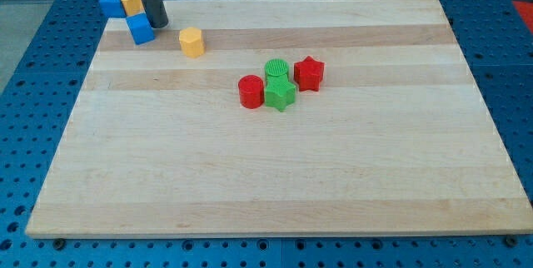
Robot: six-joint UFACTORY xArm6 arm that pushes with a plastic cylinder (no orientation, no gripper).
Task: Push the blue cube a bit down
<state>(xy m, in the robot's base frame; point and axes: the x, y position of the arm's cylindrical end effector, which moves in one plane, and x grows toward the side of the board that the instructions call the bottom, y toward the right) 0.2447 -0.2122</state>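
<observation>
The blue cube (141,29) sits near the board's top left corner. My tip (159,23) is at the cube's right side, touching or almost touching its upper right edge; the dark rod rises from there out of the view's top. Just above and left of the cube lie a yellow block (130,1) and another blue block (111,2), close together at the board's corner. A yellow hexagonal block (191,42) stands to the cube's right.
Near the middle of the wooden board (275,176) is a cluster: a red cylinder (251,91), a green star (280,95), a green cylinder (277,70) and a red star (309,72). A blue perforated table surrounds the board.
</observation>
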